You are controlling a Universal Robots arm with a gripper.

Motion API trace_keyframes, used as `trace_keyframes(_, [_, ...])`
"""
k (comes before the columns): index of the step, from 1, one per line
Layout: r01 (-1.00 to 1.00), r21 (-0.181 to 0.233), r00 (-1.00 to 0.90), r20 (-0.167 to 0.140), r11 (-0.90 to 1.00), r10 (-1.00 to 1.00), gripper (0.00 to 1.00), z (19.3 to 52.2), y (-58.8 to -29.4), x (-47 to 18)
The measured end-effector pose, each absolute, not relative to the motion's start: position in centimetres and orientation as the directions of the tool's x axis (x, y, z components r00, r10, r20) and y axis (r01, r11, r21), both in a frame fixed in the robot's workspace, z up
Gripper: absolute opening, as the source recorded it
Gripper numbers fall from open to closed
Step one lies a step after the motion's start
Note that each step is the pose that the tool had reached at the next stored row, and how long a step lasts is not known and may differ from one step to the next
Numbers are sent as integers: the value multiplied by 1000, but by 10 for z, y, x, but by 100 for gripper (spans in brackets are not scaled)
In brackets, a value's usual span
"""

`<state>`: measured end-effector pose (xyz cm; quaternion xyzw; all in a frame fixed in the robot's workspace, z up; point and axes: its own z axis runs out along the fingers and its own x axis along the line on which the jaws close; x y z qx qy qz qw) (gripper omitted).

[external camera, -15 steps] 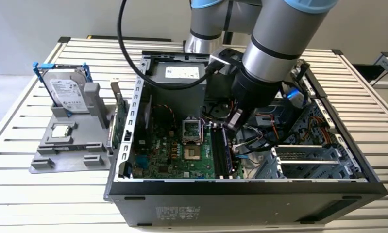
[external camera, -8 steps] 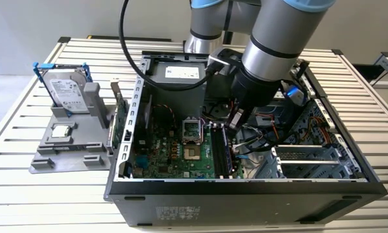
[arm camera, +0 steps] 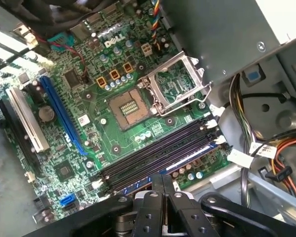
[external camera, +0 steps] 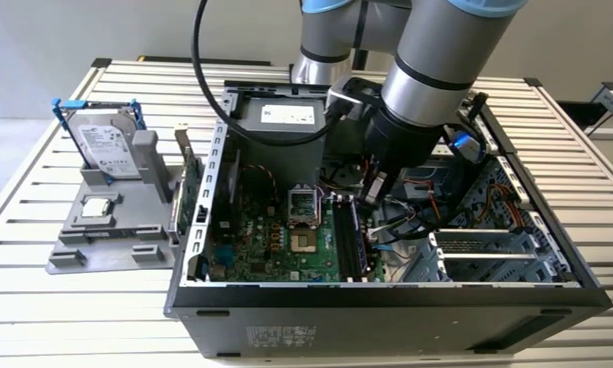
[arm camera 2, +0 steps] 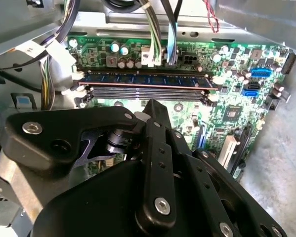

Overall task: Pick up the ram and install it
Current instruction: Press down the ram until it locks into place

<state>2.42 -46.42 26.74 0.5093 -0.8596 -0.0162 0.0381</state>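
The ram [arm camera 2: 148, 79] is a long dark blue stick lying in the memory slot nearest the motherboard's edge, beside the empty black slots [arm camera 2: 148, 92]. White latches stand at both of its ends. In the first wrist view a strip of the ram [arm camera: 137, 186] shows just beside my fingertips. My gripper [arm camera 2: 152, 104] [arm camera: 163, 177] hovers right over the slots, its two fingers pressed together with nothing between them. In the exterior view the arm reaches down into the open computer case, with the gripper [external camera: 373, 196] above the memory slots [external camera: 354, 234].
The open CPU socket [arm camera: 128, 106] lies beside the slots. Cable bundles [external camera: 403, 222] hang close to the arm, and the power supply [external camera: 285, 119] sits behind. The case walls [external camera: 388, 295] box in the work area. A hard drive [external camera: 110, 149] stands in a grey holder at the exterior view's left.
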Motion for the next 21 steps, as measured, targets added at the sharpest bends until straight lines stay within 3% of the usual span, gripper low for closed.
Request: trace_keyframes(21, [-982,67,-175,49,178,-983,0,267,-461,24])
